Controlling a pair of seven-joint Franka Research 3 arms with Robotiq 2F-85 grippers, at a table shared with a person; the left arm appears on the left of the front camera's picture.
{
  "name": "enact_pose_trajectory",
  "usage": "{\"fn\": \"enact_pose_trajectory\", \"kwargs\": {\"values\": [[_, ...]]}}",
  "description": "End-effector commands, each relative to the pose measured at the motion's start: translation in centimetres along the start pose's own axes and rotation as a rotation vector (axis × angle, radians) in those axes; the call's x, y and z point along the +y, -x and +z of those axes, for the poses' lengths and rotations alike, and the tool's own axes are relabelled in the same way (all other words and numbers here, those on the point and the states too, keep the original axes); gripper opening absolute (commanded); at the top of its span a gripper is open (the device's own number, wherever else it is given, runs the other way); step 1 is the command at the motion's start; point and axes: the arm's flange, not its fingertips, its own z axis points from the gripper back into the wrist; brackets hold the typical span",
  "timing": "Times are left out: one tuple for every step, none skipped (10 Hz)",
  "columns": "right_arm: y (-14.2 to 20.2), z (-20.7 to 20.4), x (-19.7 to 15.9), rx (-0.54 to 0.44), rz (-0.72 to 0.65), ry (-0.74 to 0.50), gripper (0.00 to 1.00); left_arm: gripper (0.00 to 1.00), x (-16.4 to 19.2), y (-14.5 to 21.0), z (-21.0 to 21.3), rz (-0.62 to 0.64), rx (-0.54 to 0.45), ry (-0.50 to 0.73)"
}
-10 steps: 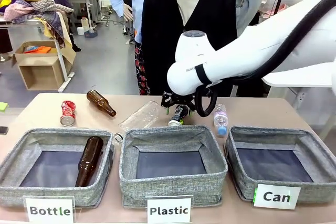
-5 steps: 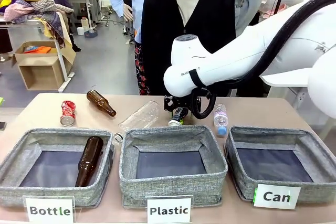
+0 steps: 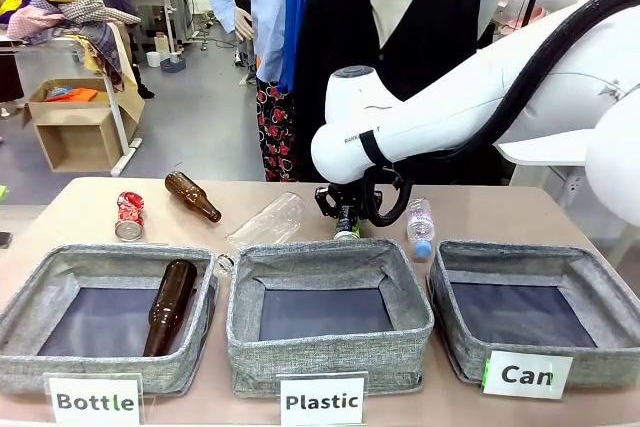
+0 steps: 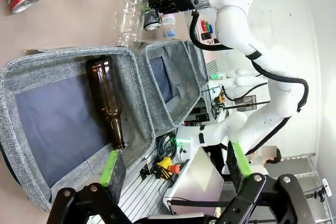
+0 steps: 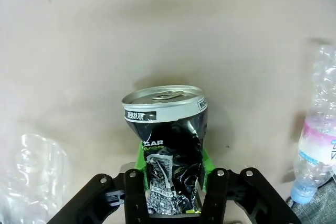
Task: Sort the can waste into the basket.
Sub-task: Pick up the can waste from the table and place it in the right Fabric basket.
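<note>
Front view. Right gripper [image 3: 345, 215] hangs just behind the far rim of the "Plastic" bin [image 3: 330, 347], clenched on the slim black can [image 3: 346, 229]. Whether the can touches the table [image 3: 80, 207] I cannot tell. The basket marked "Can" [image 3: 470, 342] sits to the robot's right, nothing in it. A small clear bottle [image 3: 420, 227] lies between the can and that basket. The crushed red can [image 3: 129, 215] lies well apart at the far left, untouched.

Left wrist view. Left gripper [image 4: 173, 163] is released, nothing between its pads, held up off to the side of the "Bottle" bin [image 4: 31, 66], which holds a brown bottle [image 4: 107, 103].

Right wrist view. Green pads [image 5: 137, 157] pinch the can low on its body. The black wall is dented there, and the silver lid points away from the wrist.

Judgement: the grip is made and the carry is next. Lift straight up first. Clear the small bottle and the bin rim before swinging right. The thin, dented wall could slip, so move steadily. Release low over the basket floor.
</note>
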Motion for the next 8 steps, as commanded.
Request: {"fn": "enact_pose_trajectory", "kwargs": {"values": [[0.1, 1.7, -0.8, -0.001, -0.011, -0.023, 0.0, 1.0, -0.3, -0.2, 0.0, 0.005, -0.01, 0.02], [0.6, 3.2, -1.3, -0.006, 0.033, -0.062, 0.0, 1.0, -0.3, -0.2, 0.0, 0.005, -0.01, 0.02], [1.8, 6.2, -2.4, -0.03, 0.101, -0.12, 0.0, 1.0, -0.3, -0.2, 0.0, 0.005, -0.01, 0.02], [3.0, 9.6, -4.0, -0.06, 0.165, -0.161, 0.0, 1.0, -0.3, -0.2, 0.0, 0.005, -0.01, 0.02], [4.2, 13.1, -5.8, -0.068, 0.221, -0.178, 0.0, 1.0, -0.3, -0.2, 0.0, 0.005, -0.01, 0.02], [6.1, 15.9, -7.6, -0.015, 0.343, -0.206, 0.0, 1.0, -0.3, -0.2, 0.0, 0.005, -0.01, 0.02], [8.5, 18.1, -9.5, 0.065, 0.493, -0.211, 0.0, 1.0, -0.3, -0.2, 0.0, 0.005, -0.01, 0.02], [10.7, 19.4, -11.3, 0.129, 0.601, -0.214, 0.0, 1.0, -0.3, -0.2, 0.0, 0.005, -0.01, 0.02]]}}
